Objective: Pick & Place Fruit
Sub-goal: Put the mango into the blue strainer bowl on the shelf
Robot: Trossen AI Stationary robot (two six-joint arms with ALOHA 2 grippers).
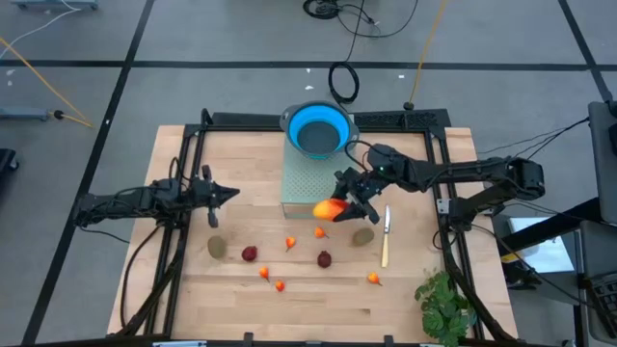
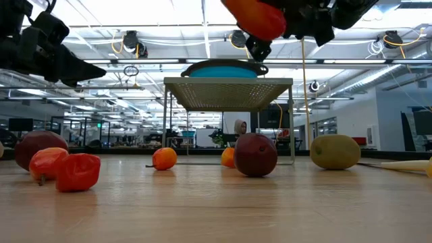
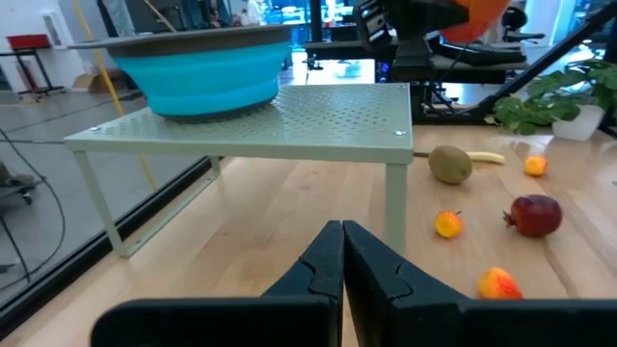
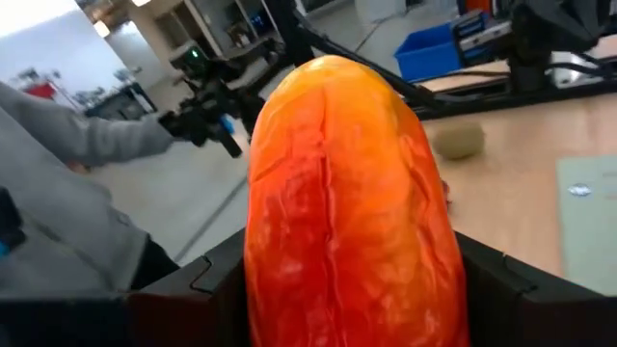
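My right gripper (image 1: 343, 203) holds the red-orange mango (image 1: 330, 208) in the air by the near edge of the pale green rack (image 1: 301, 183); the mango fills the right wrist view (image 4: 347, 202). A blue bowl (image 1: 318, 130) stands on the rack. On the table lie two brown kiwis (image 1: 217, 248) (image 1: 363, 235), two dark-red balls (image 1: 250, 253) (image 1: 325, 258) and several tiny orange fruits (image 1: 290, 243). My left gripper (image 1: 229, 193) waits shut at the left, above the table, touching nothing. My right gripper pinches the mango between its two fingers (image 4: 198, 280), one on each of its long sides (image 4: 265, 270). The fingers come about level from the table's right. The mango is lifted clear of the table (image 2: 260, 17), its free end pointing toward the table's left.
A slim pale-handled knife (image 1: 386, 236) lies right of the kiwi. A green leafy bunch (image 1: 443, 304) sits at the near right corner. The black frame rails (image 1: 439, 207) run along both table sides. Bare wood (image 1: 318, 308) shows near the front edge.
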